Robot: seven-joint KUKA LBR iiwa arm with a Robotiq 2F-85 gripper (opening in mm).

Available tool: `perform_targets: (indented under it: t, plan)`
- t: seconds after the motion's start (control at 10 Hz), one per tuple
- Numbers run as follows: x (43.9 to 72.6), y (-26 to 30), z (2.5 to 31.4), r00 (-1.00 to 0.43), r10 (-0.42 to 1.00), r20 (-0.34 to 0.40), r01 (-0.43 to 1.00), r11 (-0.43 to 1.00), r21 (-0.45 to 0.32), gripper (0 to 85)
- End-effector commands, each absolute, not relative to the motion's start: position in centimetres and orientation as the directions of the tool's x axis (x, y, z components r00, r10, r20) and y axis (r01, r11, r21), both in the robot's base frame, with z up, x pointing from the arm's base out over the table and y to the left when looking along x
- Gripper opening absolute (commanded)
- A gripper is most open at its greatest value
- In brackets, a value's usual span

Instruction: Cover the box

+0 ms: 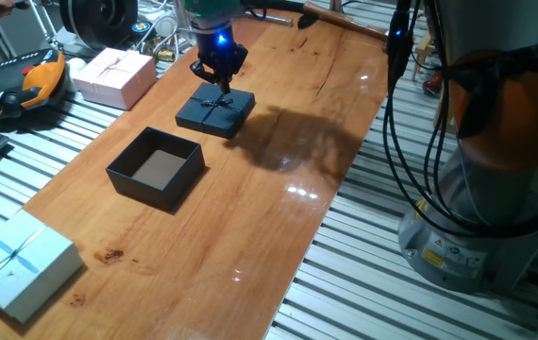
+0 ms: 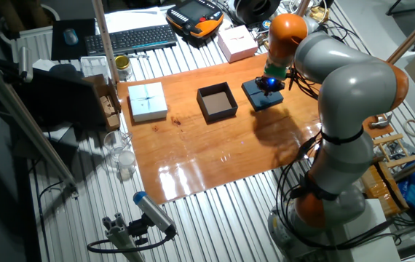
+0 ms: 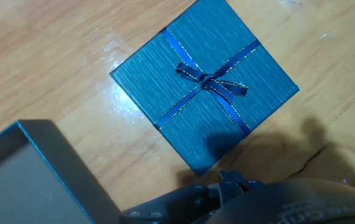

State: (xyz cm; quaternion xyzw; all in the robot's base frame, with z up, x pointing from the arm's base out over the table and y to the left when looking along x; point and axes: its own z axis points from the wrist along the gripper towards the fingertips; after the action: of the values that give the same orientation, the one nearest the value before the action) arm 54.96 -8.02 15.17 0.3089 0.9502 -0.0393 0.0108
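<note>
Gripper (image 1: 218,77) above lid (image 1: 215,110), beside box (image 1: 157,167)

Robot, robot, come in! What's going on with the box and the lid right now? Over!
Tool above the lid, grip state unclear. Box open on the wooden table, lid flat beside it, apart. Nothing between them. Over.

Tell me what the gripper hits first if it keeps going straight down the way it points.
Most likely the flat dark lid with the ribbon bow; the gripper hangs right above it. The open box lies off to the side.
</note>
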Motion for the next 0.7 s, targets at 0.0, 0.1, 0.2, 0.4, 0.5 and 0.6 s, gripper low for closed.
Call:
perform_targets:
  t: [0.0, 0.1, 0.2, 0.4, 0.5, 0.6]
  plan:
    - [55.04, -7.97, 15.20, -0.796, 0.604, -0.039, 0.605, 0.794, -0.061, 0.0]
    - [55.19, -8.11, 15.23, -0.785, 0.618, -0.046, 0.620, 0.783, -0.052, 0.0]
    - [55.28, -8.11, 15.15, -0.754, 0.655, -0.047, 0.656, 0.750, -0.079, 0.0]
    - [55.26, -8.27, 15.13, -0.689, 0.724, -0.014, 0.723, 0.687, -0.068, 0.0]
    - [55.24, -8.45, 15.15, -0.647, 0.762, -0.028, 0.761, 0.645, -0.069, 0.0]
    - [55.26, -8.60, 15.06, -0.623, 0.782, -0.021, 0.782, 0.622, -0.035, 0.0]
